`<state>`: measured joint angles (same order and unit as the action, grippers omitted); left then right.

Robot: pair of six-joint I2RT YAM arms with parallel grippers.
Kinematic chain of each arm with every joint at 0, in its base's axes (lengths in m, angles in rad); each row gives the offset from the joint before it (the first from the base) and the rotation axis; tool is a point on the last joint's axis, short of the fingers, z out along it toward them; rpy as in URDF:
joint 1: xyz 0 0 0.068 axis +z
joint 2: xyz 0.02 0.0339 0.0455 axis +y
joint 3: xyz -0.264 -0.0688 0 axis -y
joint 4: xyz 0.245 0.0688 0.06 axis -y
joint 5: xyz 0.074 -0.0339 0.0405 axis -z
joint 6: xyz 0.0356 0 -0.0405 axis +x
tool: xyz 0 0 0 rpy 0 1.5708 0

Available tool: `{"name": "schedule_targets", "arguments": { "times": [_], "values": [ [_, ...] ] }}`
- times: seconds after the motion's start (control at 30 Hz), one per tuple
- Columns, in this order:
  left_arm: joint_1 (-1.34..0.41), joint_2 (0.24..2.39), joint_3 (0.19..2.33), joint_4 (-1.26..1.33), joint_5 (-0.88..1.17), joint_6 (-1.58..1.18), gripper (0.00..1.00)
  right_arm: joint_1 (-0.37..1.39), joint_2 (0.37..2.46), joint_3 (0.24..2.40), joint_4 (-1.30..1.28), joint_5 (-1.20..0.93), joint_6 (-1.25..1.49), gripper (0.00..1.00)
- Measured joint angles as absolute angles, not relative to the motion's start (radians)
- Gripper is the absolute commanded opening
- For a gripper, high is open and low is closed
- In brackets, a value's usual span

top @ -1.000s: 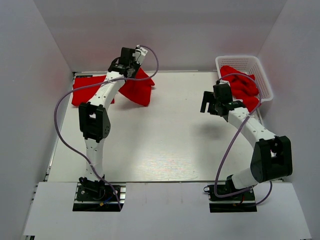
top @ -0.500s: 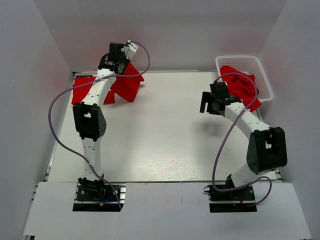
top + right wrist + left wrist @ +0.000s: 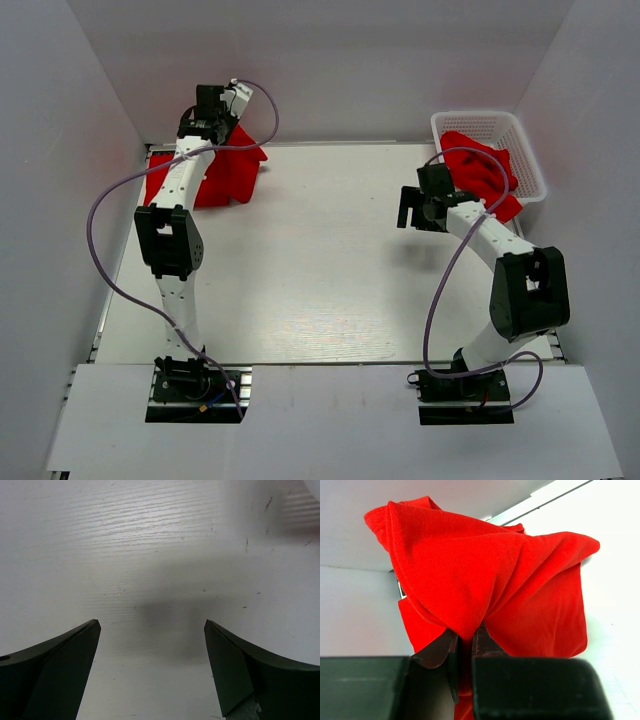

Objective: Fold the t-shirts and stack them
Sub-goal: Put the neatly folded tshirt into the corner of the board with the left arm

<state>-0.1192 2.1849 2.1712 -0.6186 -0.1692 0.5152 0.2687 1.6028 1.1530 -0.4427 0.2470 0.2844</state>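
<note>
My left gripper (image 3: 212, 120) is at the far left corner, shut on a bunched fold of a red t-shirt (image 3: 235, 170) that hangs from it. In the left wrist view the fingers (image 3: 481, 641) pinch the cloth (image 3: 485, 575). Beneath it, another red t-shirt (image 3: 165, 185) lies flat on the table at the far left. More red t-shirts (image 3: 480, 172) fill the white basket (image 3: 520, 140) at the far right. My right gripper (image 3: 412, 210) is open and empty above bare table, left of the basket; its fingers (image 3: 240, 665) stand wide apart.
White walls enclose the table on the left, back and right. The left gripper is close to the back wall. The left arm's purple cable (image 3: 105, 230) loops out toward the left wall. The table top (image 3: 320, 260) is white.
My left gripper has carried the hanging red t-shirt leftward and back, over the flat shirt. The right gripper has moved down slightly and stays open.
</note>
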Motion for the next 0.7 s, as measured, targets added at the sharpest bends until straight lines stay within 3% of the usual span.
{"name": "schedule_targets", "arguments": {
  "times": [0.7],
  "values": [
    [-0.047,2.115,2.160,-0.625,-0.102,0.505,0.00,0.269,1.657,1.205,-0.450,0.171,0.287,0.90]
  ]
}}
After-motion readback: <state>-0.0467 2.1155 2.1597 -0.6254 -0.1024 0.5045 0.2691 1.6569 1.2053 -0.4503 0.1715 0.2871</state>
